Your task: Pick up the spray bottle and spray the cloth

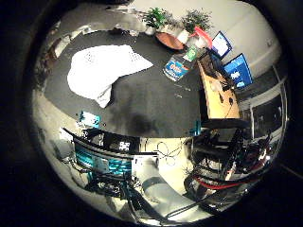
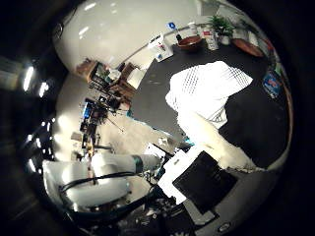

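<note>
A crumpled white cloth [image 1: 99, 68] lies on a dark table [image 1: 151, 99], toward one end. The spray bottle [image 1: 195, 44], clear with a red top, stands near the table's far corner, away from the cloth. My hand [image 2: 215, 140] is high above the table; one white finger shows in the right thumb side palm view, reaching out straight over the table's near edge beside the cloth [image 2: 207, 87]. The hand is well away from the bottle.
A blue label is on the bottle. A brown bowl [image 1: 171, 40] and potted plants [image 1: 156, 17] stand behind it. A wooden desk [image 1: 218, 95] with monitors [image 1: 237, 68] flanks the table. The white arm [image 2: 98, 175] and equipment racks lie below.
</note>
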`<state>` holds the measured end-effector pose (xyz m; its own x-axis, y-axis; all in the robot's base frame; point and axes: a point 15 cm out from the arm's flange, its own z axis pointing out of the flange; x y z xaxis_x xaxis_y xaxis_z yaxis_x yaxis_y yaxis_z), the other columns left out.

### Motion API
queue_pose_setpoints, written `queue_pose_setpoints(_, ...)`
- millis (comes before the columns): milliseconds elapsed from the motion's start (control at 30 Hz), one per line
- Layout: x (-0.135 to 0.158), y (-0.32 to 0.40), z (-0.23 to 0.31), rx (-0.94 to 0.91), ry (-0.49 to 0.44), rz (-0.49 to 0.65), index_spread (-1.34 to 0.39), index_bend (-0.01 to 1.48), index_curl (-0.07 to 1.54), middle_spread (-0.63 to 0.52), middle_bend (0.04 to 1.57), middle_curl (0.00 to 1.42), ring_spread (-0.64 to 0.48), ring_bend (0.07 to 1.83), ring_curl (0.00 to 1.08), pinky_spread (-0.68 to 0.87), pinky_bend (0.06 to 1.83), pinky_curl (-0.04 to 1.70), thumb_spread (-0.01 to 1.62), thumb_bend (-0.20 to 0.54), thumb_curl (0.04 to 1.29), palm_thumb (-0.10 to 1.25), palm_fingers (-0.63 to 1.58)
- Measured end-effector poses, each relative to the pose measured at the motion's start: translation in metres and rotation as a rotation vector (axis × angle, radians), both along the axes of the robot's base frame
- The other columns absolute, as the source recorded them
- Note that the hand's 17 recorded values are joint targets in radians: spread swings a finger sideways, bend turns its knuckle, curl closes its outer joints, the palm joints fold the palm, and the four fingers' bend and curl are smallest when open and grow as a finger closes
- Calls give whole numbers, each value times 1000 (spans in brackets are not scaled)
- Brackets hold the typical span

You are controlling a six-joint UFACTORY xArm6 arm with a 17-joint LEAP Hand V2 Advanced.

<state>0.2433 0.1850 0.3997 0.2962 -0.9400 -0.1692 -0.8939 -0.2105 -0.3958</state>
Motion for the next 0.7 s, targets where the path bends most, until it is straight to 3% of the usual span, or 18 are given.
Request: queue_pose_setpoints(700, 1, -9, 13, 13, -38, -1, -189, 193, 379, 162, 194, 311, 295, 620, 107, 650, 1123, -4, 1066, -23, 506, 673, 403)
